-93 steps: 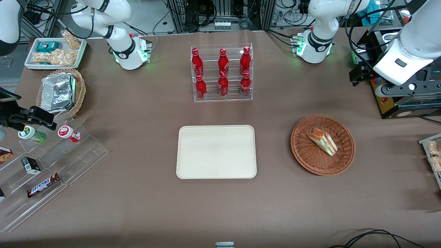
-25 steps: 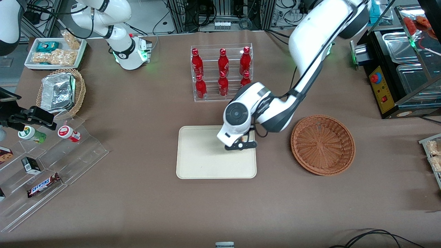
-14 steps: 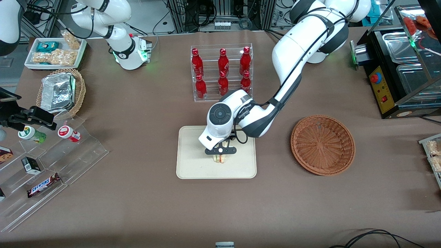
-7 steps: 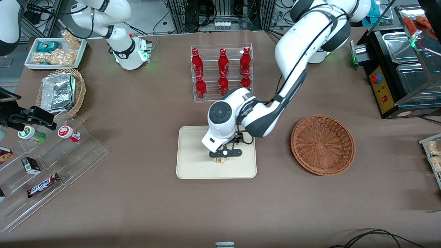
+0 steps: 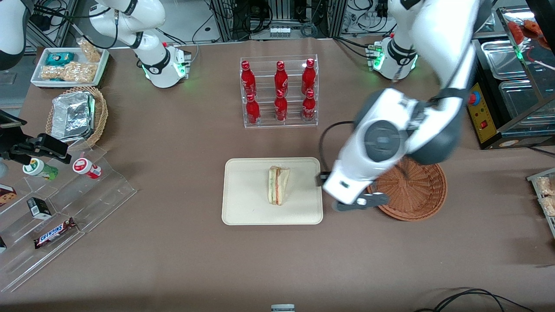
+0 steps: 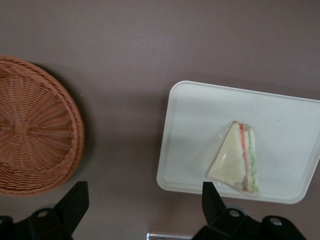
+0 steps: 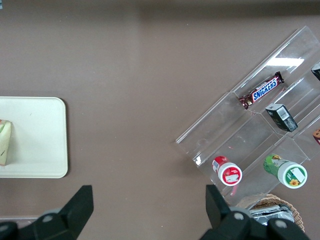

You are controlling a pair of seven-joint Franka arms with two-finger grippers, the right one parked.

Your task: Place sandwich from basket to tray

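The sandwich [image 5: 278, 186] stands on its edge in the middle of the cream tray [image 5: 243, 208], a pale wedge with red and green filling; it also shows in the left wrist view [image 6: 236, 162] on the tray [image 6: 190, 130]. The reddish-brown basket [image 5: 416, 190] is empty and partly covered by the arm; it shows in the left wrist view too [image 6: 35, 130]. My left gripper [image 5: 353, 201] hangs high above the table between tray and basket, open and empty, its black fingers [image 6: 75, 202] spread wide.
A clear rack of red bottles [image 5: 279, 93] stands farther from the front camera than the tray. A tan basket with foil container [image 5: 76, 115], a white snack tray [image 5: 69, 65] and a clear stepped display [image 5: 56, 203] lie toward the parked arm's end.
The gripper let go of the sandwich on the tray, opened, rose and moved away toward the basket. The sandwich now stands uncovered on the tray.
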